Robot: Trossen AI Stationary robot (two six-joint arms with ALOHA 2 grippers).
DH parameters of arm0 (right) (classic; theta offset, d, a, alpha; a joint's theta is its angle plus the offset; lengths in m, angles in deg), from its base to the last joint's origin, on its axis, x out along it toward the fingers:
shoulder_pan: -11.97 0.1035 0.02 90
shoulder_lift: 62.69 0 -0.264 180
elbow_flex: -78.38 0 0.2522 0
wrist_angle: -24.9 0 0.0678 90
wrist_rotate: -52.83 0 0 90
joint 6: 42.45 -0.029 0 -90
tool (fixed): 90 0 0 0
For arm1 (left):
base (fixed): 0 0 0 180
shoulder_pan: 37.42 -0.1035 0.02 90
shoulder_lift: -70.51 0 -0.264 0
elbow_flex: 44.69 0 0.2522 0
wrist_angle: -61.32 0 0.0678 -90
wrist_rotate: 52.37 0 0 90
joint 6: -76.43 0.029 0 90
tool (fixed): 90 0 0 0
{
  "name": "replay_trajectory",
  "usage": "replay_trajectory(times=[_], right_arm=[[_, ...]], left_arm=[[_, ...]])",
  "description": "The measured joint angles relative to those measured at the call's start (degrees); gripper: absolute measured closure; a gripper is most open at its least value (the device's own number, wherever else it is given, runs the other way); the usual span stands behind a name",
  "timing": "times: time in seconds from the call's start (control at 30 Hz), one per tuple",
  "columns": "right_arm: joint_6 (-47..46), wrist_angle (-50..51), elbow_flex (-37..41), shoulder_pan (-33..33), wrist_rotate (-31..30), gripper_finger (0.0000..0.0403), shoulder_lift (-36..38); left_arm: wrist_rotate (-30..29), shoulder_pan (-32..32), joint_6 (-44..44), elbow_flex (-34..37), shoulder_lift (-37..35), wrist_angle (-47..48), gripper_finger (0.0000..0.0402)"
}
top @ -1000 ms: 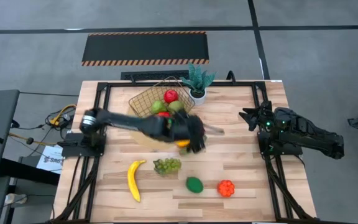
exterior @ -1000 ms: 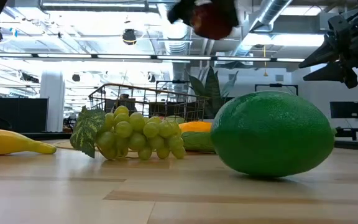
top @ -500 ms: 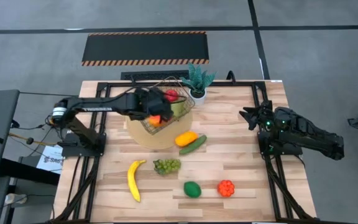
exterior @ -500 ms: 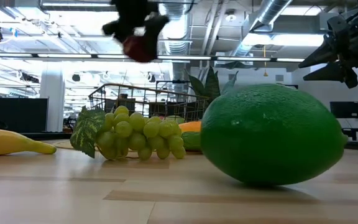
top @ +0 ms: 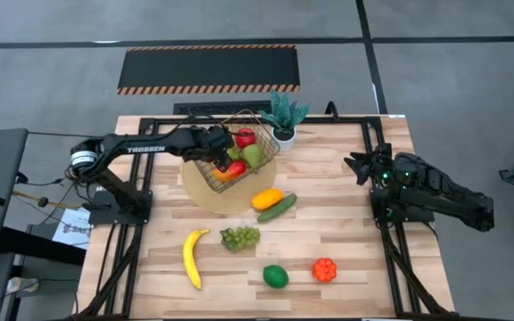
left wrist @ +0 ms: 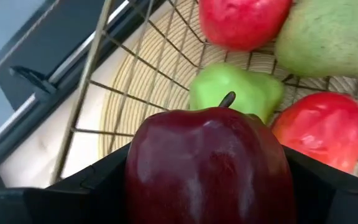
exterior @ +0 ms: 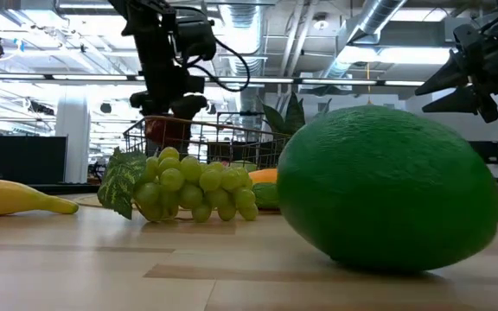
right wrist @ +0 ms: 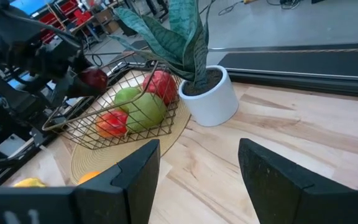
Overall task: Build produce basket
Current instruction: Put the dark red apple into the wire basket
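Observation:
The gold wire basket (top: pixel 205 153) stands on a round tan mat (top: pixel 205 198) at the table's far side. In it lie a red apple (top: pixel 245 137), green pears (top: pixel 253 153) and a red-orange piece (top: pixel 233 169). My left gripper (top: pixel 214 144) is over the basket's left part, shut on a dark red apple (left wrist: pixel 210 163). A banana (top: pixel 192 257), grapes (top: pixel 239 237), a green lime (top: pixel 276 275), an orange piece (top: pixel 325 269), a mango (top: pixel 267 198) and a cucumber (top: pixel 277 208) lie on the table. My right gripper (right wrist: pixel 197 180) waits open at the right edge. My left gripper pinches the dark red apple by its two sides (left wrist: pixel 143 168) between its fingers (left wrist: pixel 92 186). It comes from the table's left, slanting down. The apple (right wrist: pixel 94 78) is lifted at about rim height over the basket's left part, its stem (left wrist: pixel 227 98) pointing away from the wrist.
A potted green plant (top: pixel 284 120) in a white pot stands just right of the basket at the far edge. The lime (exterior: pixel 387 186) lies close to the low camera and fills much of that view. The right part of the table (top: pixel 346 223) is bare wood.
My left gripper has carried the dark red apple from above the mango and cucumber toward the table's far left, over the basket, and has come down to rim height, staying shut on it. The green lime has rolled a little toward the near edge.

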State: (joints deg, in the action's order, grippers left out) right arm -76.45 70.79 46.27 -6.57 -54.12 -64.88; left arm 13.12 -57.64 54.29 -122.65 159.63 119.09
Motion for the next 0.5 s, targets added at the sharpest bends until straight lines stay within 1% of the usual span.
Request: replay_trajectory(times=[0.17,0.23,0.4,0.5], right_arm=[[0.0,0.0,0.0,0.0,0.0,0.0163,0.0],[0.0,-0.1,0.0,0.0,0.0,0.0163,0.0],[0.0,-0.1,0.0,0.0,-0.6,0.0163,0.0],[0.2,-0.2,0.0,0.0,-0.9,0.0163,0.0]], left_arm=[[4.7,-1.6,4.9,0.0,0.0,-1.4,0.0113],[4.6,-1.7,5.2,0.0,0.0,-0.7,0.0113],[1.8,-1.7,5.2,0.0,0.0,1.5,0.0113],[2.7,-1.7,6.6,0.0,0.0,2.0,0.0109]])
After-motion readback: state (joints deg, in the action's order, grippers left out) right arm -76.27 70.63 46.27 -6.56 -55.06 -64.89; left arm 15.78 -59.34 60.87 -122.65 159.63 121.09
